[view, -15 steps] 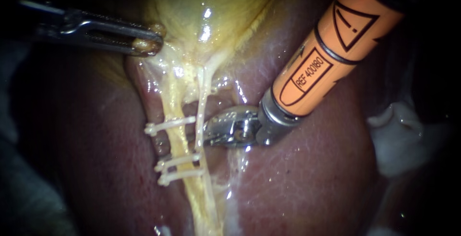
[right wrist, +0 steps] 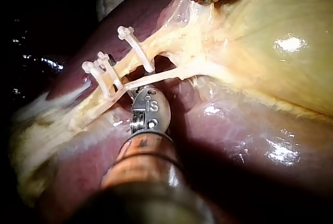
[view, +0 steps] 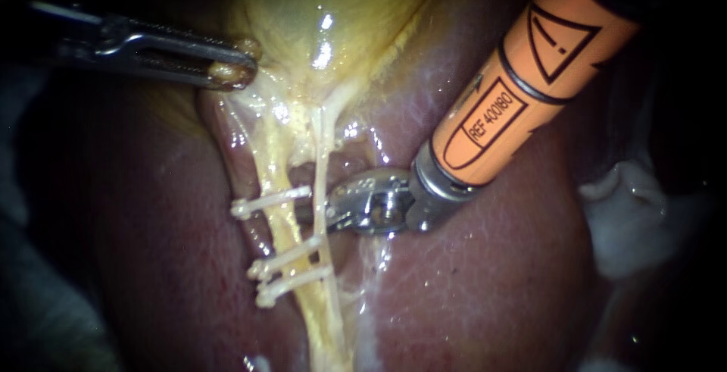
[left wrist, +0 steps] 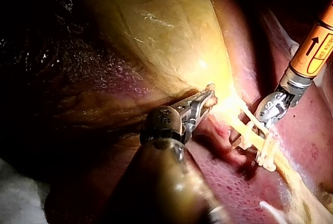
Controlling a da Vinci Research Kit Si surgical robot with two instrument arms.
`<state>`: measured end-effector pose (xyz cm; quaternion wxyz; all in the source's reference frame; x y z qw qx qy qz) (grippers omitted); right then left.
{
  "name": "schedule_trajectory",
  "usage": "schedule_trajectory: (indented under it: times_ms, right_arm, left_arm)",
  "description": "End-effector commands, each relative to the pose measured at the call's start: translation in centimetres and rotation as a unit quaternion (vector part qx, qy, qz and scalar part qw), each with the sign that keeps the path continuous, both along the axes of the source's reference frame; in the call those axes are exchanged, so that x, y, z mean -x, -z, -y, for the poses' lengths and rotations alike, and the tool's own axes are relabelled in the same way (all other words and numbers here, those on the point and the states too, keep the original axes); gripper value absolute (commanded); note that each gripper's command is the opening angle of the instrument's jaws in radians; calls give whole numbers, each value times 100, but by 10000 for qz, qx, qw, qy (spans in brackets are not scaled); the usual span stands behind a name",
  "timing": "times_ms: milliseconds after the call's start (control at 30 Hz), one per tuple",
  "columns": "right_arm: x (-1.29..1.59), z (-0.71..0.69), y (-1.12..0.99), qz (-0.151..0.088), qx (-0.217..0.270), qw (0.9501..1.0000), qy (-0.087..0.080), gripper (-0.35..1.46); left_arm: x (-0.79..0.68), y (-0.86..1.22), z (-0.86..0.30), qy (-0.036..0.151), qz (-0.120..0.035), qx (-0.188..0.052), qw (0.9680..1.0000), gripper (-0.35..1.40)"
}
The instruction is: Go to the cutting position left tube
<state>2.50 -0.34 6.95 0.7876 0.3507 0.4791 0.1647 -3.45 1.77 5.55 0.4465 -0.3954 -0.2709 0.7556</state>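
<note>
1. The right instrument is extending from the upper right, with its orange shaft standing nearest the endoscope. Its metal tip is lying level with the gap between the upper clip and the two lower clips. The tip is touching the thin, pale right tube, which is crossing in front of it (in the right wrist view the same tube is running over the tip). Whether the tip is apart or together cannot be told, because the tube is hiding it.

2. The left tube, thicker and yellow, is running just beside the right tube, on the side away from the right instrument. All three clips are lying across it. The stretch between the upper clip and the lower pair is showing bare, and the tip is sitting just beside that stretch.

3. The liver is lying under and around both tubes, wet and glistening.

4. Farther back, both tubes are joining the gallbladder. The left instrument is extending from the left edge. Its jaws are clamping a fold of gallbladder at the neck, well apart from the clips.
</note>
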Motion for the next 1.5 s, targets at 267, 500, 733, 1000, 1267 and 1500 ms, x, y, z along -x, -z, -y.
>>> schedule_trajectory:
  times_ms: [267,500,733,1000,1267,1500]
  right_arm:
    - [20,-3,-1,45,35,9999,-82,131]
    - [40,-5,-2,29,109,9999,-78,131]
    - [57,-6,-3,23,279,9996,-31,131]
    - [83,-9,0,116,411,9990,111,130]
    - [101,-16,8,130,401,9991,104,130]
    - [111,-18,13,128,385,9991,130,130]
  left_arm:
    - [-1,1,0,-3,5,0,10000,-35]
    - [-1,1,0,-2,4,0,10000,-35]
    - [-1,1,0,-3,5,0,10000,-35]
    - [-2,1,0,-4,5,0,10000,-35]
    - [-2,1,0,-4,5,0,10000,-35]
    - [-2,1,0,-5,6,-1,10000,-35]
